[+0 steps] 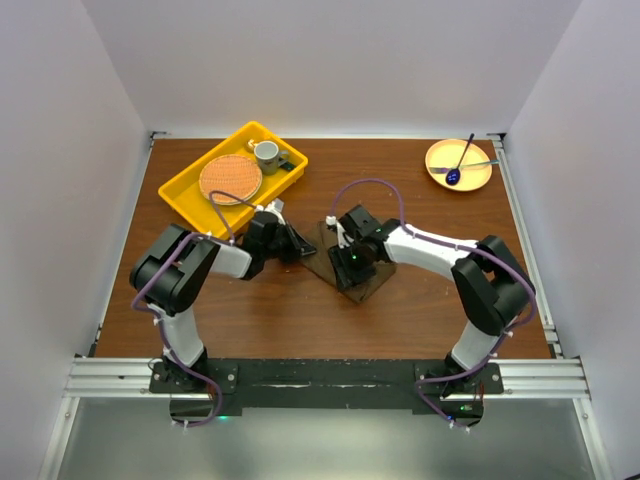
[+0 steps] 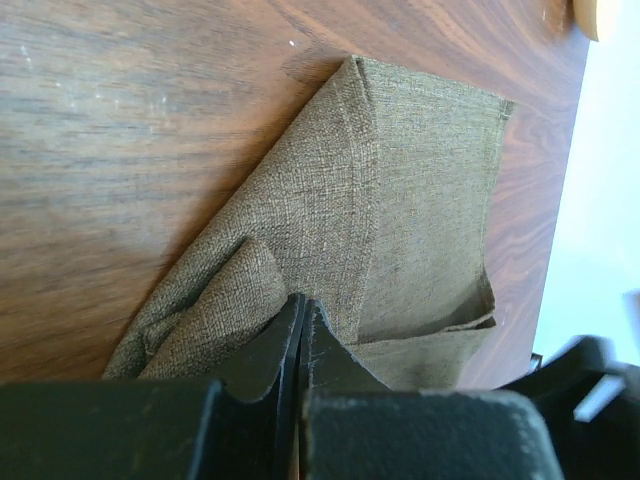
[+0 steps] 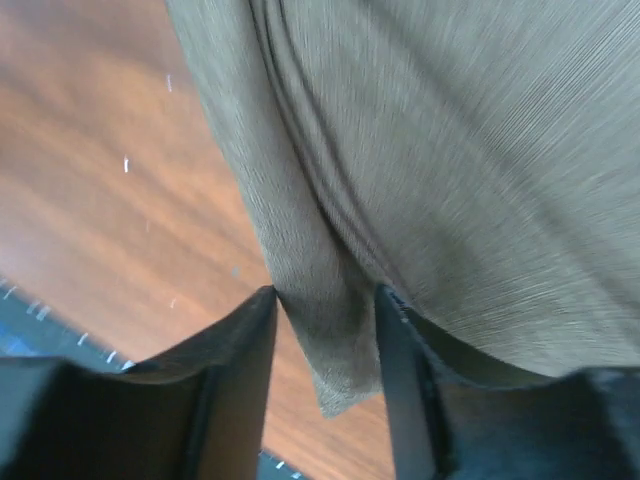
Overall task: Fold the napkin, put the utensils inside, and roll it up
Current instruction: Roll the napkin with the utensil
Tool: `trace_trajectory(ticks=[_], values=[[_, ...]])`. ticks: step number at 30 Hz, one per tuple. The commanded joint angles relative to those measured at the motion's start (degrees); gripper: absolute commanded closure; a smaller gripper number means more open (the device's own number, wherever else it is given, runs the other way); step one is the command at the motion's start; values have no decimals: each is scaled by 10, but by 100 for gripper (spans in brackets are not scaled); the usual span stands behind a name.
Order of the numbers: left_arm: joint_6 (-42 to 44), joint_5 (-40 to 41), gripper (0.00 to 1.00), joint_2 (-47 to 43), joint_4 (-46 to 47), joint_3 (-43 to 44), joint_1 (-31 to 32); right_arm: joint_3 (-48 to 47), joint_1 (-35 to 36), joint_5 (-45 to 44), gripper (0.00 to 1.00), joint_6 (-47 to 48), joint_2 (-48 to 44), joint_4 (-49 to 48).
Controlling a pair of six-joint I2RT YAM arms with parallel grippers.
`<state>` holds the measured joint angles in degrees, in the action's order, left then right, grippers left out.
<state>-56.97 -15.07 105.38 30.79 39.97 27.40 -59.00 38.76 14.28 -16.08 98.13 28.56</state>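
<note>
Napkin lies part folded mid-table, much of it hidden from above by my right arm. My left claw pinches its bunched edge; my right claw stands half apart astride a fold. Far left is a yellow tray with an orange mat; far right, a plate.

Olive-brown woven napkin, reddish-brown wood-grain table, yellow tray, orange woven mat, yellow-orange plate, dark blue spoon
</note>
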Motion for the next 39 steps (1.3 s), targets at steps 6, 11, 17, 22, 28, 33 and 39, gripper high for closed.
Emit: trace_trajectory(ticks=[6,11,17,22,28,33,39], values=[[44,27,100,40,-117,1,-8,-133,80,-247,36,55,-2,59],[46,25,100,41,-126,7,-8,-133,108,-249,34,61,25,20],[49,23,100,33,-136,11,-9,-104,111,-225,35,62,56,-20],[50,22,100,19,-141,12,-9,-86,108,-218,42,61,80,-43],[63,22,100,-10,-157,19,-11,-66,97,-162,92,54,94,-69],[108,72,96,-111,-200,24,-12,-45,54,-30,100,40,100,-107],[145,120,67,-248,-286,24,-11,-15,-10,146,100,-21,117,-186]])
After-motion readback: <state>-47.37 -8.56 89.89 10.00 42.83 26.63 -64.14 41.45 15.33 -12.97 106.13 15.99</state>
